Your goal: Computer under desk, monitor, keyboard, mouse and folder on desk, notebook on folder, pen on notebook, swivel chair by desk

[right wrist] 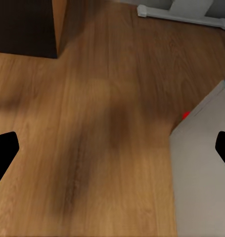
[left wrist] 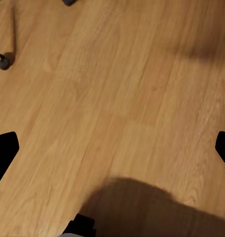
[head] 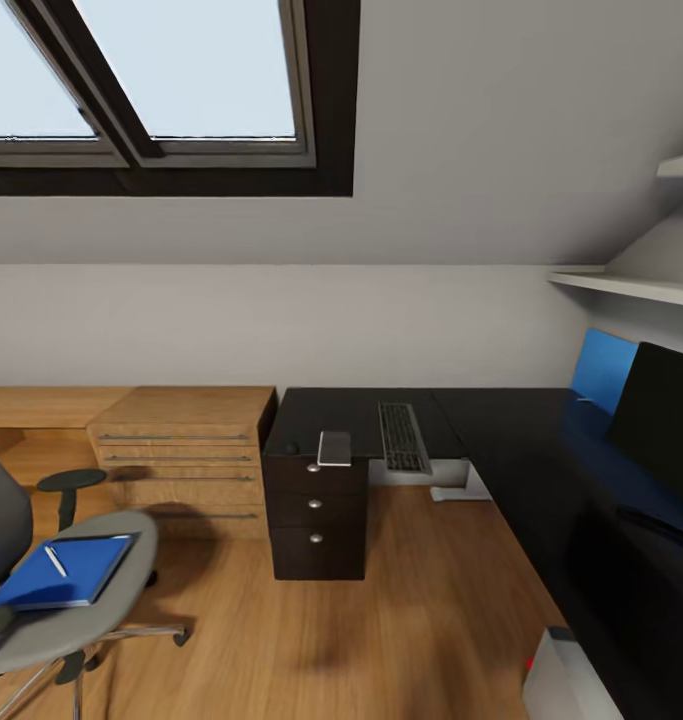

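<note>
The swivel chair stands at the lower left with the blue folder on its seat and the white pen lying on the folder. On the black desk, the keyboard lies near the front edge. The small grey notebook lies above the drawer unit, with the small dark mouse to its left. The monitor stands at the right. The pale computer stands on the floor at the lower right. My left gripper and right gripper are open over bare floor.
A light-wood drawer chest stands left of the desk's black drawer unit. The white desk leg's foot lies on the floor. A chair castor is near my left gripper. Open wood floor lies between chair and desk.
</note>
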You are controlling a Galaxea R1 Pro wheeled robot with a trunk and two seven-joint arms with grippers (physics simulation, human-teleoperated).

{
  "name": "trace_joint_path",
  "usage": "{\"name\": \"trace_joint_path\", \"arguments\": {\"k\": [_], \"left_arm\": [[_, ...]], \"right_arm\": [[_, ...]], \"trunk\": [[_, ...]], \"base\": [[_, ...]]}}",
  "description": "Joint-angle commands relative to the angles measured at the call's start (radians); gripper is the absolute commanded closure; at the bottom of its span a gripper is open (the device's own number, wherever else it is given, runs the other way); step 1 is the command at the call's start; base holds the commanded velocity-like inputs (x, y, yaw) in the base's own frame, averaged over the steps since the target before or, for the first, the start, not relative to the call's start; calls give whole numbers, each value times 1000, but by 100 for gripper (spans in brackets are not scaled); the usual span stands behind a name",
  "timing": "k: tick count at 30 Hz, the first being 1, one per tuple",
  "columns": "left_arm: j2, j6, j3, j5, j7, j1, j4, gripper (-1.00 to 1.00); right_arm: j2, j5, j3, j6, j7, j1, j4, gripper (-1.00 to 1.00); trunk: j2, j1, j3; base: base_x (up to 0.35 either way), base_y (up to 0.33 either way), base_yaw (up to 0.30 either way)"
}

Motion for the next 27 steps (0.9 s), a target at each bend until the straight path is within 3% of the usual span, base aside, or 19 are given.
{"name": "trace_joint_path", "arguments": {"k": [1,21,26,27], "left_arm": [[1,-2,-8,6,7,-1,-2,-100],[2,-2,-4,8,5,-1,-2,-100],[4,-4,-1,7,6,-1,-4,-100],[11,-8,2,7,7,-1,-75,-100]], "right_arm": [[0,1,8,-1,-9,-1,1,-100],[0,1,10,-1,-9,-1,1,-100],[0,1,10,-1,-9,-1,1,-100],[-1,0,8,-1,-9,-1,1,-100]], "trunk": [[-1,1,-1],[-1,1,-1],[-1,1,-1],[-1,1,-1]], "base": [[331,0,0],[330,86,0],[182,133,0],[7,5,0]]}}
